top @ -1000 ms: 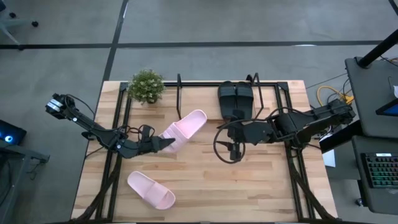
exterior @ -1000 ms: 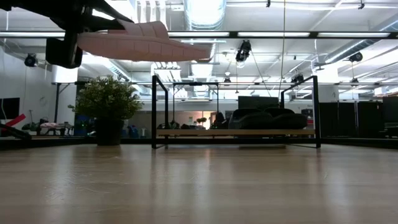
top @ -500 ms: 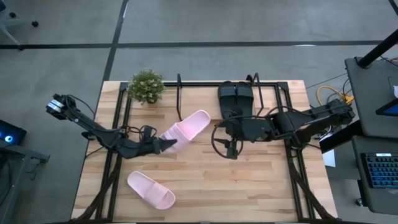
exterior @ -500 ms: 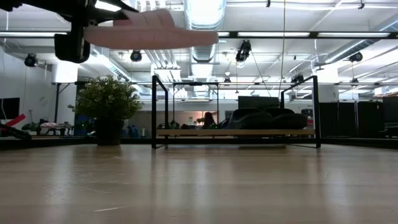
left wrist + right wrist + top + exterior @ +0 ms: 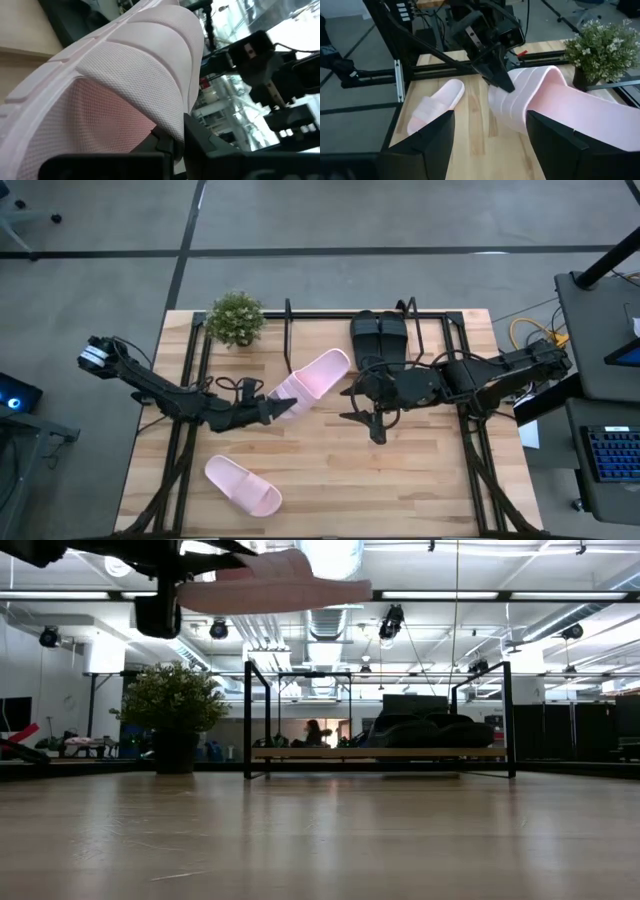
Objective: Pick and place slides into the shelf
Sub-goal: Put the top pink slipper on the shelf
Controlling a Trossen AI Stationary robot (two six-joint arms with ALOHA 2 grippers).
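Observation:
My left gripper [image 5: 283,408] is shut on a pale pink slide [image 5: 315,375] and holds it above the table's middle. The slide's heel points toward the shelf [image 5: 430,320], a black tube rack at the far edge. The black pair [image 5: 378,338] stands on the shelf's board, toward its right half. The second pink slide [image 5: 243,485] lies sole-down near the front left. My right gripper [image 5: 375,415] is open and empty just right of the held slide, in front of the shelf, and faces that slide [image 5: 555,100]. My left gripper holds the pink slide by the strap's edge [image 5: 502,92] at the toe end. One finger [image 5: 167,145] reaches under the strap and the other lies on top. The fingers come roughly level from the table's left, along the slide. The slide is lifted clear, about level, sole down [image 5: 280,590].
A small potted plant [image 5: 236,318] stands at the far left, beside the shelf. The shelf's left half [image 5: 320,330] is bare board. Black frame bars [image 5: 185,420] run along both table sides. A person shows far off in the room behind the shelf [image 5: 315,730].
My left gripper has carried the pink slide toward the table's right and slightly toward the far edge, nearer the shelf. The slide stays lifted and about level. My right arm has shifted a little toward the left.

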